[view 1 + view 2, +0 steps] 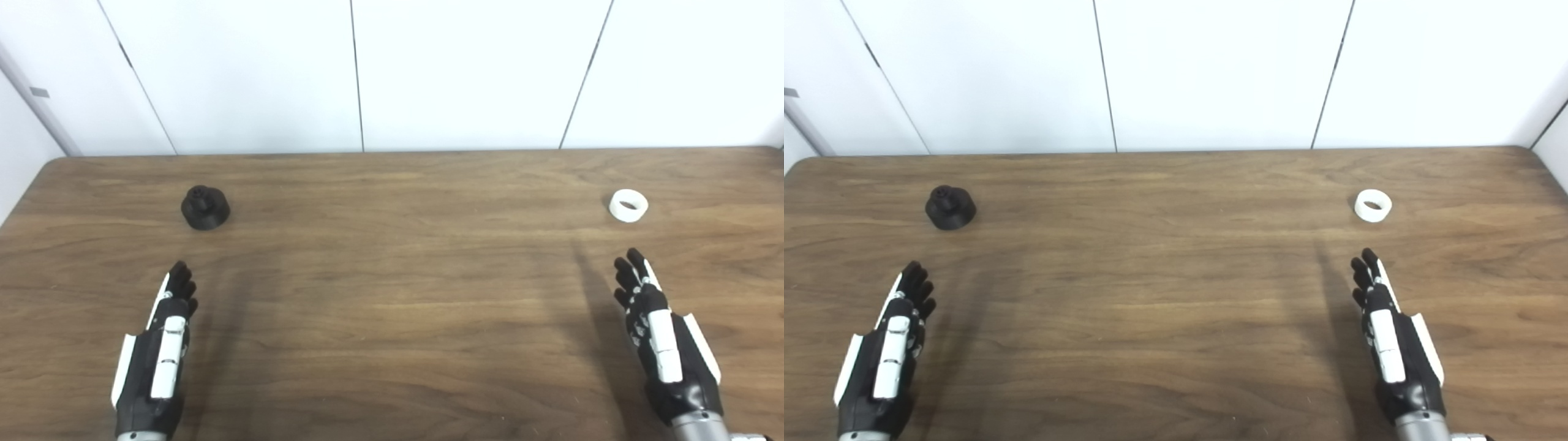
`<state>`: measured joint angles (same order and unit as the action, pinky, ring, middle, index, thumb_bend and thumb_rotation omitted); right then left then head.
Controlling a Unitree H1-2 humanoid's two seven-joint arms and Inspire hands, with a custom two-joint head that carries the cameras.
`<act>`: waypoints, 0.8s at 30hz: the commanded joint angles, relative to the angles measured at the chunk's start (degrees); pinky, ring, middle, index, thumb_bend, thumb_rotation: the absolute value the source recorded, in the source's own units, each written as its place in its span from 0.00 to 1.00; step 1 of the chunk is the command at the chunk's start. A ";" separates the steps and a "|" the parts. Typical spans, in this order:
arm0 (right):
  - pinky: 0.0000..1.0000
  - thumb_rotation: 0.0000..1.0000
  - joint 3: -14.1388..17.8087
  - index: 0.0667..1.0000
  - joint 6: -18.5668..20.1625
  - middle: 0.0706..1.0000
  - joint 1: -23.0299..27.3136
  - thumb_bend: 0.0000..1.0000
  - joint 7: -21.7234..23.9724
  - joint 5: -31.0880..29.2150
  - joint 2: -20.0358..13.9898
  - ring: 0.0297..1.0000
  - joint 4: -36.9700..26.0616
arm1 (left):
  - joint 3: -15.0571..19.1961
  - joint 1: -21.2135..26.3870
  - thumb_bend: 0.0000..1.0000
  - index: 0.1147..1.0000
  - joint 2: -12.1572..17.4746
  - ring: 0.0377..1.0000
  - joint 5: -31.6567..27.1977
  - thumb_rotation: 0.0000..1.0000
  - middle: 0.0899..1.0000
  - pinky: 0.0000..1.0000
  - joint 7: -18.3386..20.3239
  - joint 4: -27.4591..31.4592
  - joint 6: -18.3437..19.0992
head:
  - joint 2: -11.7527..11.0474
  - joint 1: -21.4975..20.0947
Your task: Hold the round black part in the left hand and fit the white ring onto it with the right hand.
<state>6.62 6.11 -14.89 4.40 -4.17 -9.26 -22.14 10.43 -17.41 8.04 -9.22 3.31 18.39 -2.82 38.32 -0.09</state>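
Waiting at the start: neither part is picked up yet, and both hands are empty.

On the wooden surface the round black part sits far to the left, and the white ring lies far to the right, the two well apart and each resting untouched. The left hand hovers near the black part on its near side, fingers extended and spread, holding nothing; the right hand is likewise short of the ring, fingers stretched out and empty. Whether either palm touches the wood is hard to tell from this angle. By my reading the whole job remains: the left hand must reach forward and grasp the black part, the right must take the ring, and then the ring has to be brought across and seated on the part's raised top.
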 commanded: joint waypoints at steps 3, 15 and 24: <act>1.00 1.00 0.17 1.00 -1.37 0.98 0.35 0.64 -0.50 0.02 0.34 1.00 -1.97 | 0.48 0.11 0.53 1.00 0.84 1.00 0.17 0.88 1.00 1.00 0.06 1.81 -1.09 | -0.01 -0.03; 1.00 1.00 0.27 1.00 -1.79 0.97 0.18 0.63 -0.30 -0.30 0.18 1.00 -1.80 | 0.33 -0.01 0.51 1.00 0.56 1.00 0.24 0.88 1.00 1.00 0.11 1.44 -1.88 | -2.12 2.44; 1.00 1.00 0.69 1.00 -5.35 0.98 -0.03 0.57 0.70 -2.05 -0.32 1.00 1.28 | 0.39 0.13 0.44 0.96 -1.99 0.96 1.34 0.72 0.98 0.97 -1.92 -1.61 -6.48 | -7.11 8.55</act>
<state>6.75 3.68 -15.18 4.97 -5.54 -9.33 -20.20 10.46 -17.48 7.42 -8.59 2.01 16.20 -6.33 31.74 7.63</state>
